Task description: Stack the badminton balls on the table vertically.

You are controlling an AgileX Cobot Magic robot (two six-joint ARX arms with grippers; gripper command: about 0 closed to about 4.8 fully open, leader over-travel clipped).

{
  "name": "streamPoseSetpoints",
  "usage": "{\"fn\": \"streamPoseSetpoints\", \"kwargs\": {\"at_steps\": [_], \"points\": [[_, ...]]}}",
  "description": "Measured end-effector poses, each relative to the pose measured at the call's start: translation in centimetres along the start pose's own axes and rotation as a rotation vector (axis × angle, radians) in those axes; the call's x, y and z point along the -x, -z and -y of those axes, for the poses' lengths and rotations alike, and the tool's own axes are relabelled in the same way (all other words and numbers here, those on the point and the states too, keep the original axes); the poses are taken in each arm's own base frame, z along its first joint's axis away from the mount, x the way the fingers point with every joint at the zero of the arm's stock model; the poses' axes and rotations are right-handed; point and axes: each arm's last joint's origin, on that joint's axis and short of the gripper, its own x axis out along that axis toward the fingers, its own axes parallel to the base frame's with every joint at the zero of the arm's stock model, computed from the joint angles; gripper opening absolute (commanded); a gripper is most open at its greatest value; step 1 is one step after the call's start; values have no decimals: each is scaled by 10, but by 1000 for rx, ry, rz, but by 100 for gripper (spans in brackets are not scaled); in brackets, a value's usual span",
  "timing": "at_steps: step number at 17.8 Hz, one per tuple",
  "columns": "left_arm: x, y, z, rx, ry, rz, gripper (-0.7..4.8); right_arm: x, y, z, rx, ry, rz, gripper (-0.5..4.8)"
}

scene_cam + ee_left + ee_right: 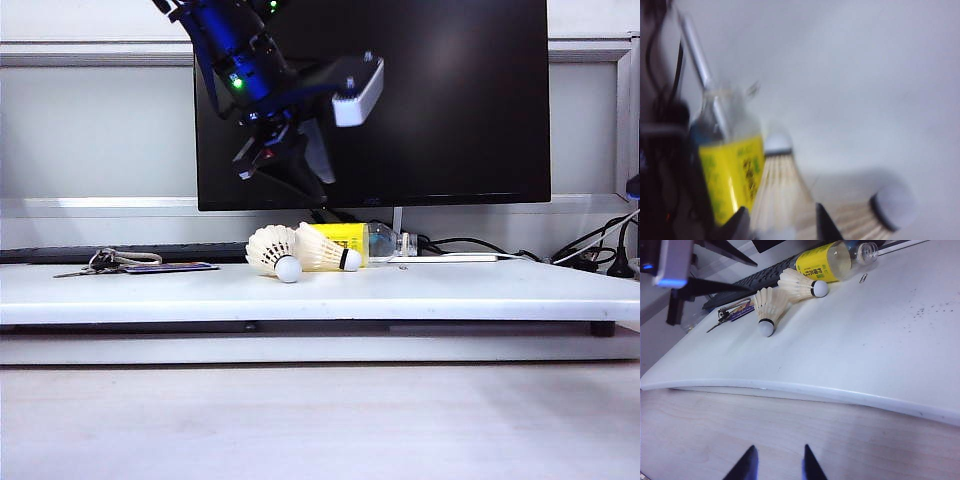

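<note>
The white desk (480, 285) runs the full width of the exterior view, its thick front edge toward the camera and a broad bare strip between that edge and the objects, which all sit toward the back near the black monitor (450, 100). Two badminton balls lie on their sides there, touching or nearly so: the left badminton ball (275, 252) points its cork tip toward the front edge, and the right badminton ball (328, 252) points its tip to the right, lying against one clear bottle with a yellow label (362, 241). To the left, near the back edge, lie one bunch of keys (105, 261) and a flat dark card (170, 267); cables trail at the far right. The left claw (268, 160) hangs in the air above the two shuttlecocks, in front of the screen, its fingers apart and holding nothing; its own blurred wrist view looks down on both cones and the bottle between the dark fingertips. The right claw (776, 465) sits low and back from the desk's front edge, over pale wood-grain surface, its two fingers apart and empty, well away from the shuttlecocks.
</note>
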Motion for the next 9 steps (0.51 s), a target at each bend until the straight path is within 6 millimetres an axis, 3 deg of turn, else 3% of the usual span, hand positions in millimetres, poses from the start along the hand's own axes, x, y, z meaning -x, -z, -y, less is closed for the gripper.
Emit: {"fn": "streamPoseSetpoints", "kwargs": {"at_steps": [2, 4, 6, 9], "points": [[0, 4, 0, -64, 2, 7, 168, 0, 0, 0, 0, 0, 0, 121], [1, 12, 1, -173, 13, -2, 114, 0, 0, 0, 0, 0, 0, 121], [-2, 29, 4, -283, 52, -25, 115, 0, 0, 0, 0, -3, -1, 121], [-7, 36, 15, -221, 154, -34, 116, 0, 0, 0, 0, -4, -2, 121]]}}
